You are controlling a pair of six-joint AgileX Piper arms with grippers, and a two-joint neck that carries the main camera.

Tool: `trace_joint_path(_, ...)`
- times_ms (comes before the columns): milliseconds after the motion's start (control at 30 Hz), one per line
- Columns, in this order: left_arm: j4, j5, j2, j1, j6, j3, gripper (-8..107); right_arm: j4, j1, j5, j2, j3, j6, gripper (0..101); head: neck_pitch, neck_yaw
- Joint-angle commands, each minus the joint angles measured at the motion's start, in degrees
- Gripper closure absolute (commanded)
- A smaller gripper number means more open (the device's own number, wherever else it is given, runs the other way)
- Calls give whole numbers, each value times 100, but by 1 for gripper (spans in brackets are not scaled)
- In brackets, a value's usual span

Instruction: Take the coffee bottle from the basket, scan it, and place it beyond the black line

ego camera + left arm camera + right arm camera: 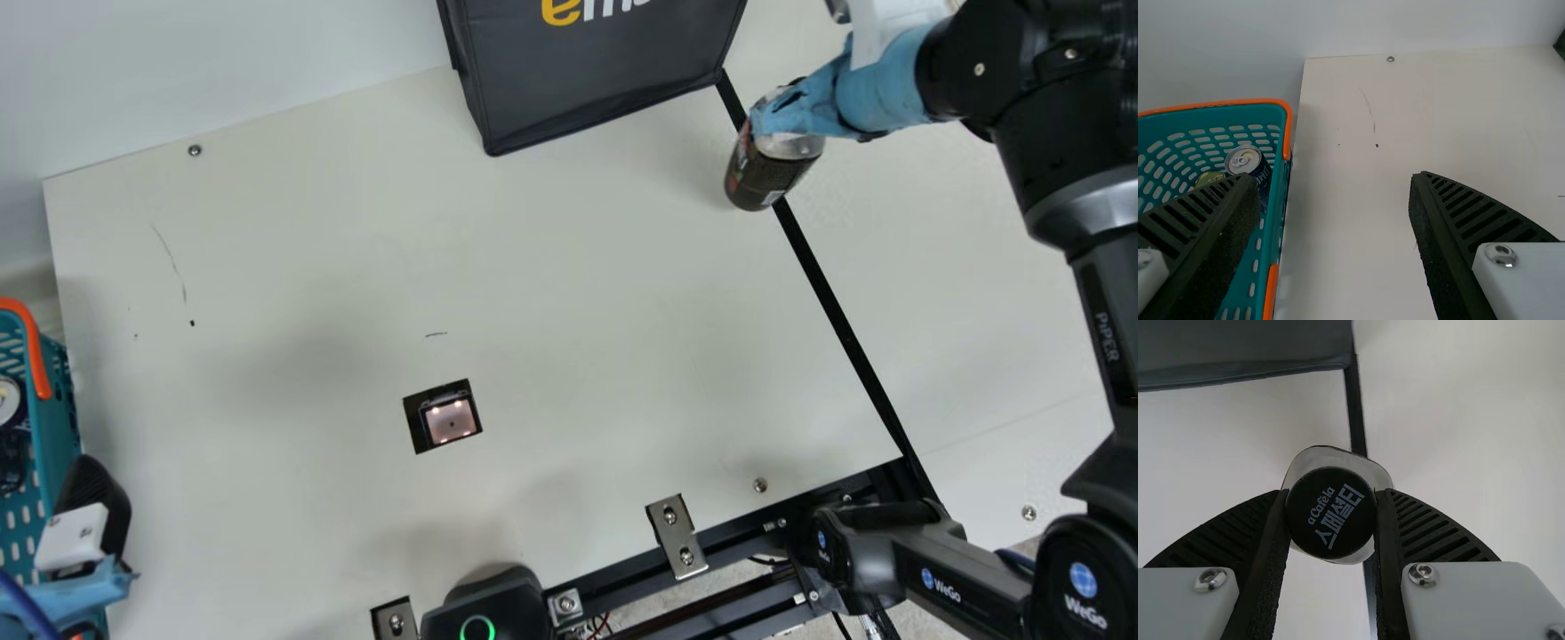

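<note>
In the main view my right gripper [782, 108] is at the upper right, shut on the coffee bottle [766, 171], whose dark body overlaps the black line [836, 307]. The right wrist view has the bottle's black cap [1331, 513] clamped between the fingers of my right gripper [1331, 520], with the black line [1355, 413] running behind it. At the main view's lower left is my left gripper [100, 520], beside the basket [64, 391]. In the left wrist view, my left gripper [1331, 227] stands open over the edge of the basket [1286, 133], nothing between its fingers.
A scanner window [450, 420] is set in the table [569, 293]. A dark bag [596, 80] stands at the back, just left of the line. Inside the basket are cans, including a blue one [1248, 162]. Metal brackets [676, 536] line the front edge.
</note>
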Motion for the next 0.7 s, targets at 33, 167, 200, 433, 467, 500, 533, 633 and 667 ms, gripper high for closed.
trace_joint_path(33, 0, 0, 0, 0, 0, 0, 9, 67, -366, -25, 24, 14, -123, 101, -148, -13)
trace_joint_path(167, 0, 0, 0, 0, 0, 0, 9, 133, -725, -49, 56, 27, -273, 101, -148, -13)
trace_joint_path(200, 0, 0, 0, 0, 0, 0, 9, 147, -809, -59, 66, 31, -307, 101, -148, -13)
trace_joint_path(433, 0, 0, 0, 0, 0, 0, 9, 219, -1265, -125, 129, 67, -490, 101, -148, -13)
trace_joint_path(467, 0, 0, 0, 0, 0, 0, 9, 223, -1311, -136, 138, 73, -507, 101, -148, -13)
trace_joint_path(500, 0, 0, 0, 0, 0, 0, 9, 228, -1354, -146, 146, 79, -525, 101, -148, -13)
trace_joint_path(533, 0, 0, 0, 0, 0, 0, 9, 233, -1396, -159, 153, 89, -545, 101, -148, -13)
trace_joint_path(633, 0, 0, 0, 0, 0, 0, 9, 240, -1496, -190, 173, 110, -590, 101, -148, -13)
trace_joint_path(667, 0, 0, 0, 0, 0, 0, 9, 242, -1524, -199, 178, 117, -603, 101, -148, -13)
